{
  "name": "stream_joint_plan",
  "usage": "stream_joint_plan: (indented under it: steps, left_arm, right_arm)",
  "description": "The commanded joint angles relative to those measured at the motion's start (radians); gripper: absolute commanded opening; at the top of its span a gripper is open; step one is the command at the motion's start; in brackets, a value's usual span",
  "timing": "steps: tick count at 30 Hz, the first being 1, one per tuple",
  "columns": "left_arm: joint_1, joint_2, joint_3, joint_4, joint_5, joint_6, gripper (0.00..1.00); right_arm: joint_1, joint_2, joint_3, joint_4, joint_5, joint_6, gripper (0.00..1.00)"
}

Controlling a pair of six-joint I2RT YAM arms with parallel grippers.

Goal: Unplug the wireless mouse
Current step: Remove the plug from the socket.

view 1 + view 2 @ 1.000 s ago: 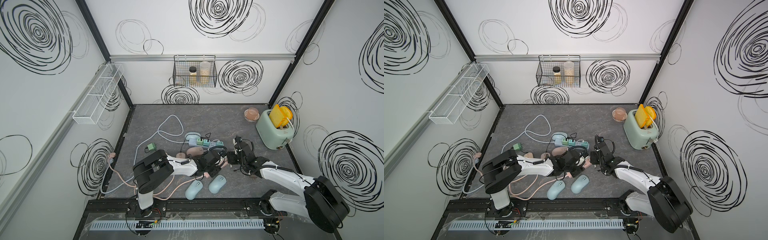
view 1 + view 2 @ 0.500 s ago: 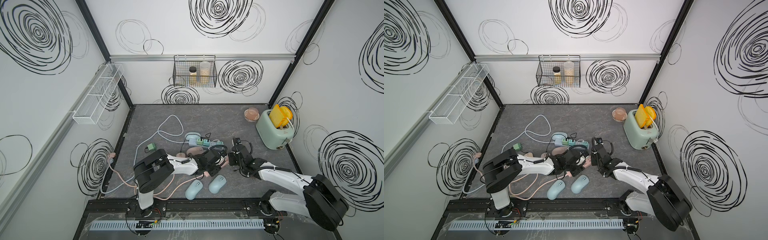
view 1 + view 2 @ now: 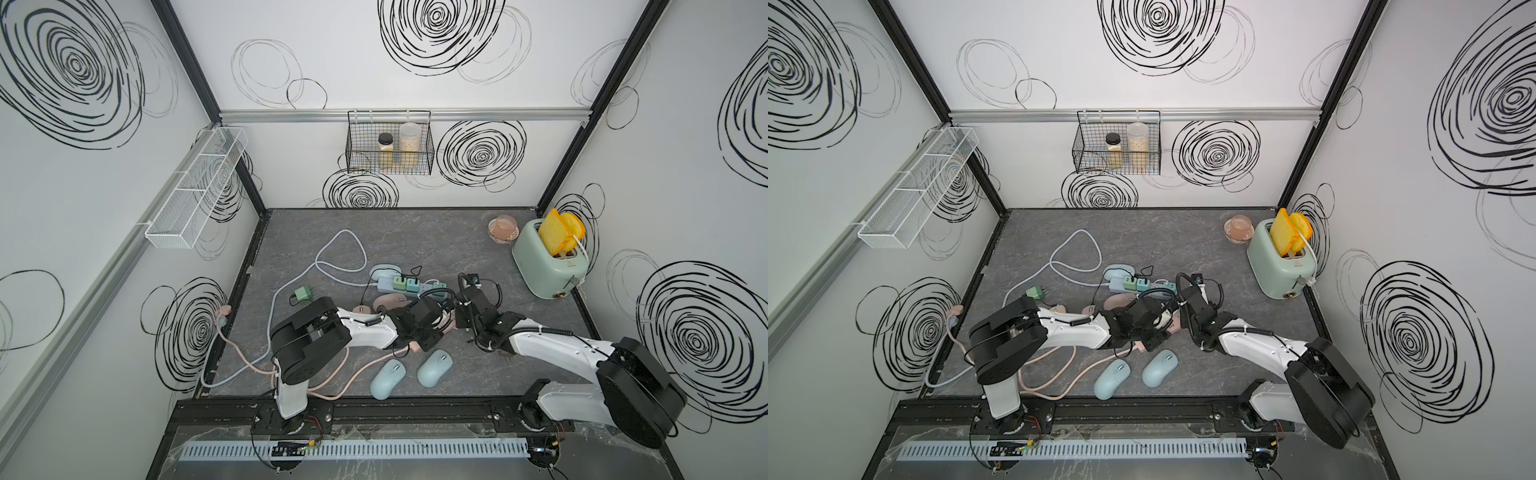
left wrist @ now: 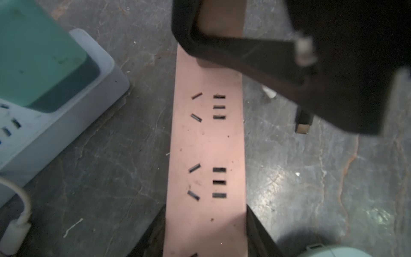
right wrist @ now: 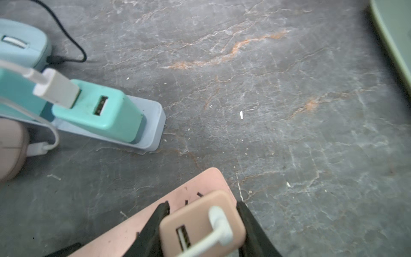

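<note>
Mouse (image 3: 390, 300), pink, lies on the tabletop (image 3: 415, 232) just beyond both tools. The white cable (image 5: 219, 222) plugged into the pink adapter (image 5: 193, 220) runs off toward the near side. That adapter stands on the right end of the pink strip (image 4: 206, 142). The right tool (image 5: 202, 205) is over the adapter, closed on its two sides. The left tool (image 4: 205, 213) clamps the strip's long edges further left, pinning it. The strip runs roughly left-right, so the pull should go straight up. A blue strip (image 5: 153, 124) with teal chargers (image 5: 106, 111) lies just beyond, and the blue mice (image 3: 387, 378) lie nearer, clear of the lift.
</note>
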Motion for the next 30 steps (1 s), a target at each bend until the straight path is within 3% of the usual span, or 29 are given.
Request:
stream_joint_plan:
  steps: [1,9,11,13,19,22,26,30]
  left_arm:
    - [-0.004,0.024,0.01,-0.003,-0.036,-0.001,0.0]
    - [-0.005,0.027,0.0,-0.001,-0.051,-0.002,0.0]
    - [-0.005,0.039,0.011,-0.009,-0.052,-0.004,0.0]
    - [-0.004,0.046,0.02,-0.016,-0.051,-0.005,0.0]
    - [0.002,0.046,0.022,-0.017,-0.046,-0.013,0.0]
    - [0.003,0.045,0.026,-0.02,-0.047,-0.013,0.0]
    - [0.006,0.04,0.023,-0.022,-0.05,-0.013,0.0]
    - [0.008,0.04,0.014,-0.018,-0.056,-0.018,0.0]
  right_arm:
    - [0.052,0.055,0.046,-0.009,0.146,0.056,0.2]
    - [-0.296,-0.057,0.011,0.065,-0.381,0.073,0.2]
    - [-0.332,-0.05,0.021,0.059,-0.465,0.077,0.19]
    - [-0.287,-0.037,0.029,0.055,-0.413,0.062,0.19]
    - [-0.007,0.057,0.102,-0.018,0.006,0.025,0.19]
    - [0.056,0.108,0.145,-0.071,0.168,0.031,0.19]
    - [-0.009,0.082,0.138,-0.061,0.105,0.043,0.18]
    - [-0.169,-0.01,0.095,0.0,-0.135,0.065,0.19]
